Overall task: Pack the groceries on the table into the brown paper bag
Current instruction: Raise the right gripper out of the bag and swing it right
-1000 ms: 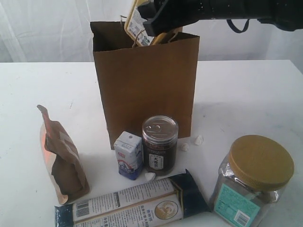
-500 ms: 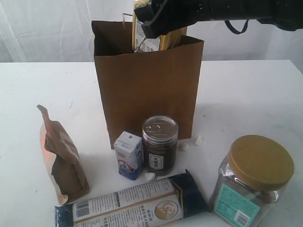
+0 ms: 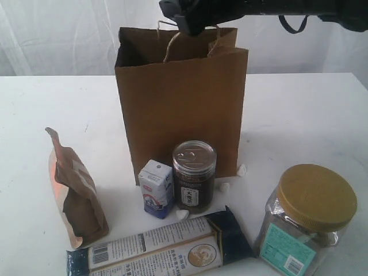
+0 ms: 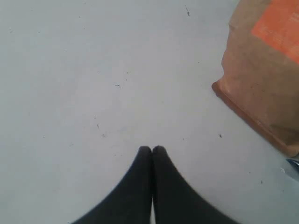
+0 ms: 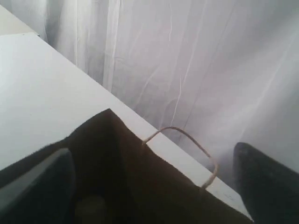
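The brown paper bag stands upright at the middle of the table. My right gripper hovers over its mouth. In the right wrist view that gripper is open, its fingers wide apart over the bag's dark inside, with nothing between them. In front of the bag stand a brown pouch, a small white-blue carton, a dark pull-tab jar and a big gold-lidded jar. A long blue-white packet lies flat. My left gripper is shut and empty over bare table near the pouch.
A white curtain hangs behind the table. Small white crumpled scraps lie by the bag's front right corner and beside the dark jar. The bag's cord handle arches above its far rim.
The yellow package that my right gripper held at the bag's mouth has dropped out of sight into the bag. The right gripper has opened and risen slightly. The left gripper has not moved.
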Motion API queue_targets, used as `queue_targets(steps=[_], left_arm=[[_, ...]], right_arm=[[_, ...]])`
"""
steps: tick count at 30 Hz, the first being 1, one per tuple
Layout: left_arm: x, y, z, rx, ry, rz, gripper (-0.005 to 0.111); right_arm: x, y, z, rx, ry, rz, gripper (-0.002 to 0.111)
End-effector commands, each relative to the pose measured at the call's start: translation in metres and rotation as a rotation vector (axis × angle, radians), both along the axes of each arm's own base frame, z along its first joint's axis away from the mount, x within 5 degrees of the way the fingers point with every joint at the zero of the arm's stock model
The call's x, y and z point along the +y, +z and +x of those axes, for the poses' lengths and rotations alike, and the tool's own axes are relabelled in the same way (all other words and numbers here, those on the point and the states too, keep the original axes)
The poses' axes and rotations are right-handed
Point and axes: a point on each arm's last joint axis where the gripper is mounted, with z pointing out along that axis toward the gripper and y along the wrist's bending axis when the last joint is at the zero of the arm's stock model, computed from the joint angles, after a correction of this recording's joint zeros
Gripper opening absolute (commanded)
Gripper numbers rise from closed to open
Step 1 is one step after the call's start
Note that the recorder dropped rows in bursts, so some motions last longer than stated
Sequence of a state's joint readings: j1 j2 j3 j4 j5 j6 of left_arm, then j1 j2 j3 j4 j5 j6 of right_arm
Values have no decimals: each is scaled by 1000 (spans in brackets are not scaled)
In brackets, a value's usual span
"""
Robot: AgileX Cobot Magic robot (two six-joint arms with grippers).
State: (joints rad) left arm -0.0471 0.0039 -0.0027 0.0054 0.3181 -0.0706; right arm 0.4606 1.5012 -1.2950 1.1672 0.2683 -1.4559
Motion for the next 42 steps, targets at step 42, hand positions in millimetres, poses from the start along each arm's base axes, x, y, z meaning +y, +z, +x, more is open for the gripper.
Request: queue_targets(steps=[42], left_arm=[[0,-3,-1,30,-9,4,0]], right_arm=[[-16,6,-47,368,236,-27,86]])
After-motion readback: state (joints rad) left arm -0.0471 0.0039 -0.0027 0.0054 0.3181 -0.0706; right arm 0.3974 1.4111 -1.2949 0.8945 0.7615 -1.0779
